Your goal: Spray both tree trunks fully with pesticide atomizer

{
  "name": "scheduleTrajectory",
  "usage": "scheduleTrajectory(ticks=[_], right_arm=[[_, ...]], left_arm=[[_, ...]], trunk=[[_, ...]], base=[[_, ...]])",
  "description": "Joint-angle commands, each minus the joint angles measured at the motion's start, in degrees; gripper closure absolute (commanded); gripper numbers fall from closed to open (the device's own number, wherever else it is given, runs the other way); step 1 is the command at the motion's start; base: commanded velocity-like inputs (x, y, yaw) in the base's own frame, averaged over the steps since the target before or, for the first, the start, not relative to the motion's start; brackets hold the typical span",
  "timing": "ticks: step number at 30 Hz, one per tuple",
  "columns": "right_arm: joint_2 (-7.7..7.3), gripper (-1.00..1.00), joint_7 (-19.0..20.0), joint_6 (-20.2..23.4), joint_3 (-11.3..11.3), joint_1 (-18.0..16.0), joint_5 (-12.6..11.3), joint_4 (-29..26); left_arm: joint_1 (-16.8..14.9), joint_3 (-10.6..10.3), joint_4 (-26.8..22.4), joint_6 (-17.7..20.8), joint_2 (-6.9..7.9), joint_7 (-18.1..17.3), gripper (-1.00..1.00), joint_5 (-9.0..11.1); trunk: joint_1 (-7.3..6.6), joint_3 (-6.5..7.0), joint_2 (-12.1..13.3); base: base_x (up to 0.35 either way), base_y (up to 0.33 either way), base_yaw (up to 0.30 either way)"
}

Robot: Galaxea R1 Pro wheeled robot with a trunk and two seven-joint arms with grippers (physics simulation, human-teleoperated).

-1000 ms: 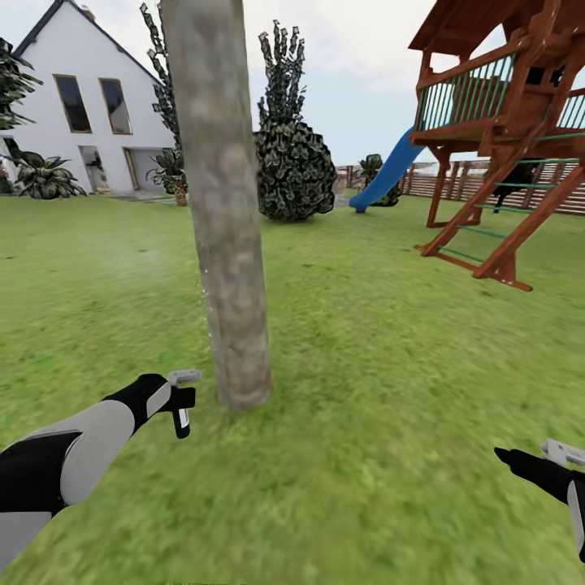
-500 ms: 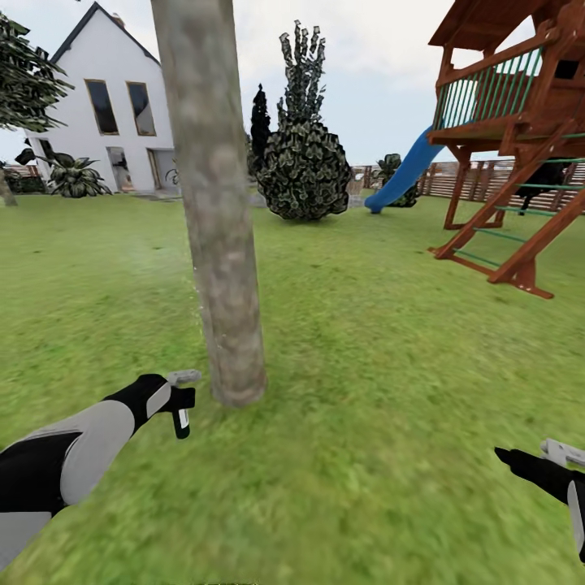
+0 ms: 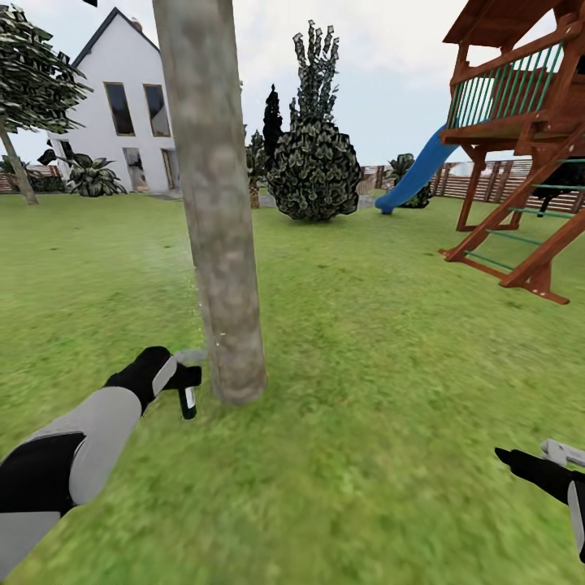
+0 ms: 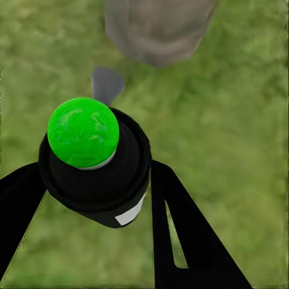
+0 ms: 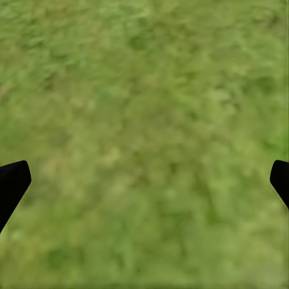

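Note:
A thick grey-brown tree trunk (image 3: 215, 203) rises from the grass floor (image 3: 366, 366) just ahead of me, left of centre. A few fine white specks of pesticide (image 3: 200, 302) dot its left edge low down. My left gripper (image 3: 188, 375) is shut on the small black pesticide atomizer (image 3: 188, 398), held close beside the trunk's base. In the left wrist view the atomizer (image 4: 96, 168) shows a green round top between the black fingers (image 4: 180, 235), with the trunk's base (image 4: 158, 27) just beyond. My right gripper (image 3: 562, 453) hangs open over bare grass (image 5: 144, 120) at the lower right.
A wooden play tower (image 3: 520, 122) with a blue slide (image 3: 414, 175) stands at the right. A round dark bush (image 3: 315, 166) and conifers sit behind the trunk. The white house (image 3: 122, 122), another tree (image 3: 28, 89) and a slatted fence (image 3: 487, 183) ring the lawn.
The camera has swung left, so the scene has slid right. My left gripper with the atomizer has risen a little and moved nearer the trunk's base. The right gripper has not moved.

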Motion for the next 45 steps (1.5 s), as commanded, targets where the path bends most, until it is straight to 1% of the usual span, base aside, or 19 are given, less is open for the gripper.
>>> scheduleTrajectory(ticks=[1,3,4,6,10,12,15,16,18,19,21,26,28,32,36,41,45], right_arm=[[0.02,-1.0,0.5,0.2,-0.2,-0.1,0.6,-0.1],[0.02,-1.0,0.5,0.2,-0.2,-0.1,0.6,-0.1],[-0.01,-1.0,0.5,0.2,-0.2,-0.1,0.6,-0.1],[-0.04,-1.0,0.5,0.2,-0.2,-0.1,0.6,-0.1],[0.01,-1.0,0.5,0.2,-0.2,-0.1,0.6,-0.1],[0.02,-1.0,0.5,0.2,-0.2,-0.1,0.6,-0.1],[0.02,-1.0,0.5,0.2,-0.2,-0.1,0.6,-0.1],[0.02,-1.0,0.5,0.2,-0.2,-0.1,0.6,-0.1],[-0.01,-1.0,0.5,0.2,-0.2,-0.1,0.6,-0.1],[-0.05,-1.0,0.5,0.2,-0.2,-0.1,0.6,-0.1],[-0.07,-1.0,0.5,0.2,-0.2,-0.1,0.6,-0.1],[-0.07,-1.0,0.5,0.2,-0.2,-0.1,0.6,-0.1],[-0.07,-1.0,0.5,0.2,-0.2,-0.1,0.6,0.0],[-0.21,-1.0,0.5,0.2,-0.2,-0.1,0.6,-0.1],[-0.33,-1.0,0.5,0.2,-0.2,-0.1,0.6,0.0],[-0.33,-1.0,0.5,0.2,-0.2,-0.1,0.6,0.0],[-0.43,-1.0,0.5,0.2,-0.2,-0.1,0.6,0.0]], left_arm=[[0.0,0.3,-3.6,4.0,-0.24,-0.1,1.0,-0.3],[0.0,0.3,-12.5,13.2,-0.99,-0.1,1.0,-0.4],[0.0,0.3,-15.3,15.4,-1.11,-0.1,1.0,-0.5],[-0.2,0.3,-16.8,16.7,-1.17,0.0,1.0,-0.6],[-0.6,0.3,-17.3,17.2,-1.28,0.0,1.0,-0.7],[-0.9,0.3,-17.4,17.2,-1.84,0.0,1.0,-0.7],[-3.3,0.3,-17.4,17.3,-3.42,0.0,1.0,-0.7],[-4.3,0.3,-17.3,17.3,-3.75,0.0,1.0,-0.7],[-6.1,0.3,-17.2,17.4,-3.96,0.1,1.0,-0.8],[-7.6,0.3,-17.1,17.4,-3.96,0.1,1.0,-0.8],[-9.2,0.3,-17.0,17.6,-3.93,0.1,1.0,-0.8],[-10.5,0.3,-17.1,17.6,-3.31,0.1,1.0,-0.9],[-12.1,0.3,-17.0,17.7,-2.76,0.1,1.0,-0.9],[-14.2,0.3,-16.8,17.7,-2.63,0.1,1.0,-0.9],[-18.1,0.3,-16.8,17.7,-2.67,0.1,1.0,-0.9],[-20.6,0.3,-16.5,17.7,-2.69,0.1,1.0,-0.9],[-21.0,0.3,-15.8,17.7,-2.64,0.1,1.0,-0.9]], trunk=[[0.0,-0.07,0.0],[0.0,-0.07,0.0],[0.0,-0.07,0.0],[0.0,-0.07,0.0],[0.0,-0.07,0.0],[0.0,-0.07,0.0],[0.0,-0.07,0.0],[0.0,-0.07,0.0],[0.0,-0.07,0.0],[0.0,-0.07,0.0],[0.0,-0.07,0.0],[0.0,-0.07,0.0],[0.0,-0.07,0.0],[0.0,-0.07,0.0],[0.0,-0.07,0.0],[0.0,-0.07,0.0],[0.0,-0.07,0.0]], base=[[0.0,0.0,0.0],[0.0,0.0,0.0],[0.0,0.0,0.0],[0.0,0.0,0.0],[0.0,0.0,0.0],[0.0,0.0,0.0],[0.0,0.0,0.0],[0.0,0.0,0.0],[0.0,0.0,0.0],[0.0,0.0,0.0],[0.0,0.0,0.0],[0.0,0.0,0.0],[0.0,0.0,0.0],[0.0,0.0,0.0],[0.0,0.0,0.0],[0.0,0.0,0.0],[0.0,0.0,0.0]])
